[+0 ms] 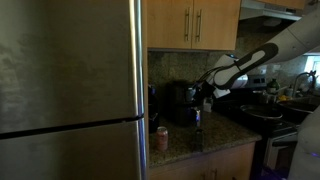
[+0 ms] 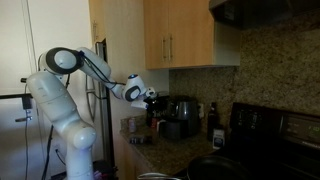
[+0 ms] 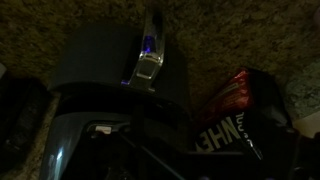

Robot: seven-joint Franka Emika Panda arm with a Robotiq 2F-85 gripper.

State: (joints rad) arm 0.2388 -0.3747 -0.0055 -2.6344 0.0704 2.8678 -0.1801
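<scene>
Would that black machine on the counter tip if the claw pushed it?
Probably not: the black machine looks squat and boxy, so likely steady. Sitting flat on the stone counter, it would probably slide, not roll.

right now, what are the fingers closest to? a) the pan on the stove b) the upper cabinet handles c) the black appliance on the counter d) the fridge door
c: in an exterior view the fingers hang right beside the black appliance on the granite counter, and the wrist view is filled by that same dark appliance body.
</scene>
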